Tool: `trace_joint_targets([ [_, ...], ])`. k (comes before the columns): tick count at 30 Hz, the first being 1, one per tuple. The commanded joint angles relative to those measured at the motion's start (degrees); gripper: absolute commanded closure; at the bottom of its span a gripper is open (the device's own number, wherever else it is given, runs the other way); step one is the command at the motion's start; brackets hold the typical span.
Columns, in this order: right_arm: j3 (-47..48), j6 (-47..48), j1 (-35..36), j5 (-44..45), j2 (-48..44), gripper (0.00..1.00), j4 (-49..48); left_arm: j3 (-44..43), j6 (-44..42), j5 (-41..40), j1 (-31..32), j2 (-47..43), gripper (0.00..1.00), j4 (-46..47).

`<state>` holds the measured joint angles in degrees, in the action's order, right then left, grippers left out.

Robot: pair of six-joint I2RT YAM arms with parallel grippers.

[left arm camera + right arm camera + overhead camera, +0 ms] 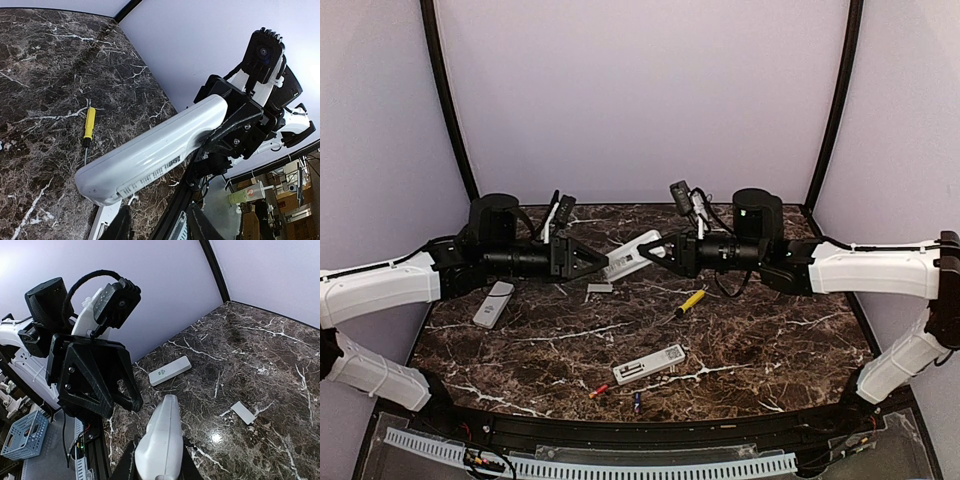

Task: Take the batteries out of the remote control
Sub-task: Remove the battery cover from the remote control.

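Far left, flat on the marble table (770,340): the left remote (493,303), white, well apart from both arms.

Next to the right, above the table: the left gripper (592,264), pointing right. Fingers spread, tips just beside the left end of the held remote (632,255), with a small gap to it in the right wrist view.

Below this spot, on the table: a small white cover plate (600,288).

Toward the near edge, almost in line with the plate: an orange-red battery (598,391), lying loose.

Then the held remote itself, white and long, tilted in the air between the two arms. Cannot tell about batteries inside it.

A little more to the right, also near the edge: a blue battery (637,401), near the orange-red one, not touching.

Just behind it, farther from the edge: an opened remote (648,365), flat, compartment side up. Cannot tell its content.

Then the right gripper (655,250), pointing left, pressed together on the right end of the held remote and carrying it.

Last, more to the right: a yellow-handled screwdriver (691,301), alone on the table.
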<state>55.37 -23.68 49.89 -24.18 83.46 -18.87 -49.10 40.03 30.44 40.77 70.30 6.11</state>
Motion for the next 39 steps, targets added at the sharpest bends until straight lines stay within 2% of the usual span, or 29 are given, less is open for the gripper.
trace_joint_targets([
  [1, -0.83, -0.78, 0.35, 1.11, -0.23, 1.0, -2.63, 0.6, 1.83, -0.12, 0.1, -0.87, 0.63, 2.3],
  [7, -1.95, -1.43, 0.38, -0.65, -0.77, 1.0, -5.34, 1.2, 3.93, -0.51, 0.1, -0.26, 0.53, 2.51],
  [14, -2.55, -1.81, 0.38, -0.94, -1.13, 1.0, -6.72, 1.21, 6.17, 2.31, 0.09, 0.9, 0.47, 3.82],
  [39, -2.7, -1.7, 0.37, -3.76, -0.41, 1.0, -9.19, 0.76, 6.68, 2.51, 0.09, 3.37, 0.46, 3.15],
])
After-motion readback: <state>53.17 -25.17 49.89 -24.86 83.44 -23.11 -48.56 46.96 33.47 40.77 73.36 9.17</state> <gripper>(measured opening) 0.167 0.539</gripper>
